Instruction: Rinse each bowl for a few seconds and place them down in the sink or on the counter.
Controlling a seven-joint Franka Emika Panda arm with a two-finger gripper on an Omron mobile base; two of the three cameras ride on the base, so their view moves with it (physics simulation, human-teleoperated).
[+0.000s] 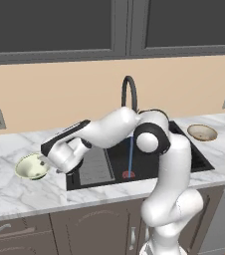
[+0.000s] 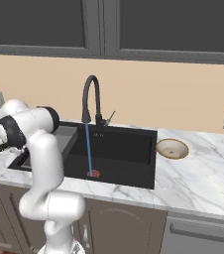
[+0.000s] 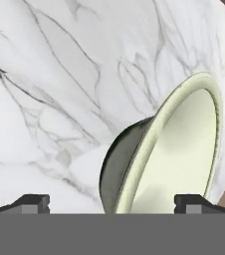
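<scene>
The pale cream-green bowl [image 1: 31,167] sits on the white marble counter [image 1: 15,194] left of the sink [image 1: 115,158]. My gripper [image 1: 48,160] is reached out to the left, right at this bowl's near side, and is open. In the hand view the bowl [image 3: 169,149] is seen close up; its rim and dark outer wall lie between the two spread finger tips of the gripper [image 3: 113,203], with no grip on it. The shallow beige bowl [image 1: 202,132] [image 2: 172,148] rests on the counter right of the sink [image 2: 126,149].
The black arched faucet [image 1: 129,92] [image 2: 90,96] runs a thin blue stream [image 1: 131,157] [image 2: 88,149] onto the red drain [image 1: 128,175]. A grey ribbed rack [image 1: 95,168] lies in the basin's left part. Upper cabinets hang above; the counter's front edge is close to the bowl.
</scene>
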